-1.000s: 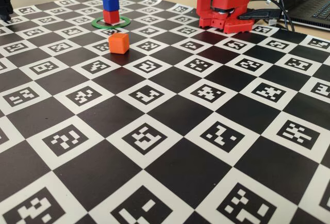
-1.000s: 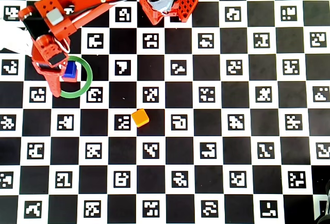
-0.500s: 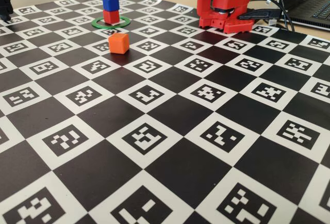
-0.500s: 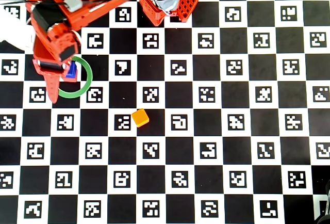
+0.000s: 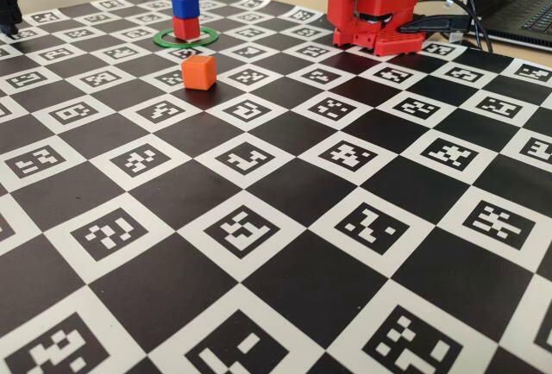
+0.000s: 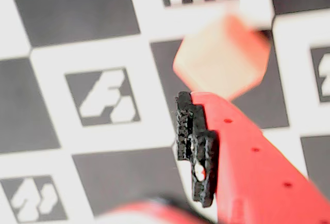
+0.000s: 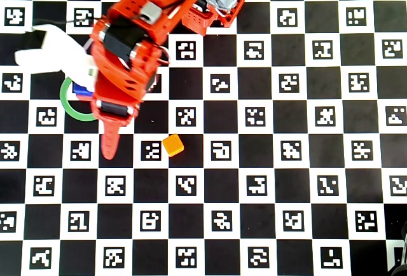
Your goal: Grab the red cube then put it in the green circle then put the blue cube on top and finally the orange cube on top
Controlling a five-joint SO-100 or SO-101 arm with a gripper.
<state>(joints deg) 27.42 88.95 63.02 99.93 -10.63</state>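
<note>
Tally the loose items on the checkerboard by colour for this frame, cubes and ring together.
Red: 1, the red cube
Blue: 1, the blue cube, stacked on the red one
Orange: 1, the orange cube, apart on the board
Green: 1, the green circle
Total: 4

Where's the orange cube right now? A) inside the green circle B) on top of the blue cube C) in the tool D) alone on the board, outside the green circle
D. In the fixed view the orange cube sits by itself on the board, in front of the green circle, where the blue cube is stacked on the red cube.
</note>
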